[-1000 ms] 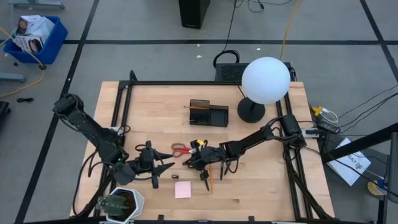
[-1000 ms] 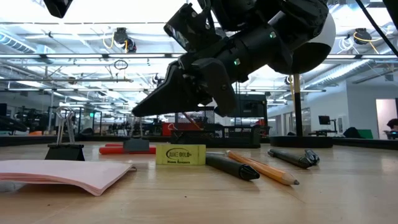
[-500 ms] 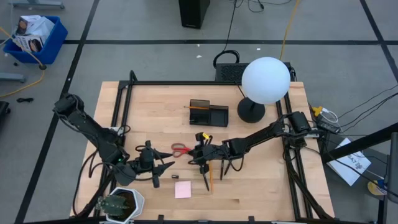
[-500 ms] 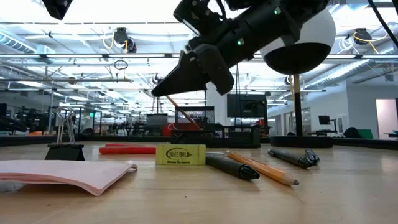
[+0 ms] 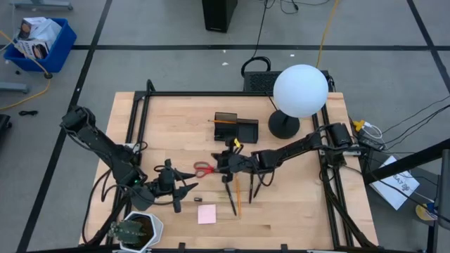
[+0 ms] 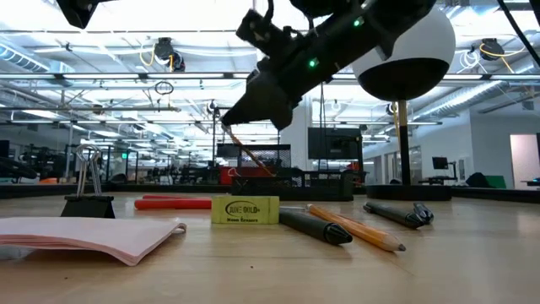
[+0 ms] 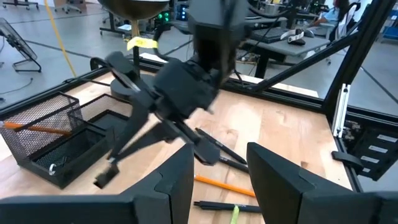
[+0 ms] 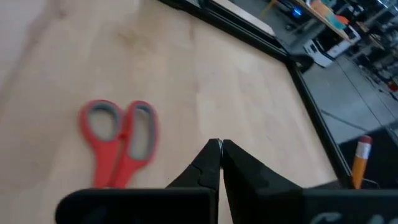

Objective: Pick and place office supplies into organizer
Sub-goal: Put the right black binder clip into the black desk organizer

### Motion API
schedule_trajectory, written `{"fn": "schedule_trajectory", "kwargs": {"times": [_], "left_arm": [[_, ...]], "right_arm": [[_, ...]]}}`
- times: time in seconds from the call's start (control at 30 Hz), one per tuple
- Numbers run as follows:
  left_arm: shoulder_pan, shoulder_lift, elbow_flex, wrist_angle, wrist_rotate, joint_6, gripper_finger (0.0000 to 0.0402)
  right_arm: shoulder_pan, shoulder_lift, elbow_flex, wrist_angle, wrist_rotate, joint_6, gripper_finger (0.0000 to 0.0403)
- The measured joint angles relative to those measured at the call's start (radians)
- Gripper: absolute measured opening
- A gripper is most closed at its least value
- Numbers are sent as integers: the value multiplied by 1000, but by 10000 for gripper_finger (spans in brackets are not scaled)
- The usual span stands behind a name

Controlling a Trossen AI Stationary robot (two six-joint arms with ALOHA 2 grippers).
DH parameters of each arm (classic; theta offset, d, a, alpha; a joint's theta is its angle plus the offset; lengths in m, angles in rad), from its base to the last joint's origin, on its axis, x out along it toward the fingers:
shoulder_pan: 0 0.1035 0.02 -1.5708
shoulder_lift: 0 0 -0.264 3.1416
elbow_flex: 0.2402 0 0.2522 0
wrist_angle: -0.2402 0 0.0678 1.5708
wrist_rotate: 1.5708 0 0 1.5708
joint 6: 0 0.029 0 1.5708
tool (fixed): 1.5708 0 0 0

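The red-handled scissors [image 5: 203,169] lie flat on the table, blades toward my right gripper [image 8: 217,146]. It hovers shut just right of them [image 5: 220,166], off the wood [image 6: 221,121], and holds a small black binder clip. Three dark pens [image 5: 230,197] [image 5: 253,186] and an orange pencil [image 5: 238,198] lie under that arm. Near the front edge are the pink sticky-note pad [image 5: 207,213] and a binder clip [image 6: 88,203]. A yellow eraser [image 6: 245,209] sits by the pens. The black organizer [image 5: 236,127] stands farther back with a pencil [image 7: 34,127] in it. My left gripper [image 5: 191,190] waits open, left of the scissors.
A lamp with a white globe [image 5: 301,90] and a round black base [image 5: 283,125] stands right of the organizer. A white pot with a green plant [image 5: 133,230] sits at the near left corner. A black frame [image 5: 140,126] runs along the table's far, left and right edges.
My right gripper has risen off the table and drawn back toward the far right. Its wrist has swung so the shut fingers point more toward the scissors. The pens, pencil and eraser it was over have stayed where they lay.
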Motion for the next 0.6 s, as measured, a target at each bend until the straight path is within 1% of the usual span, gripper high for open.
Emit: {"fn": "schedule_trajectory", "kwargs": {"times": [0.1,0.6], "left_arm": [[0,0,0,0,0,11,154],[0,0,0,-5,0,24,154]], "right_arm": [[-31,0,0,1,-19,1,4],[-149,0,0,-11,-26,27,4]]}}
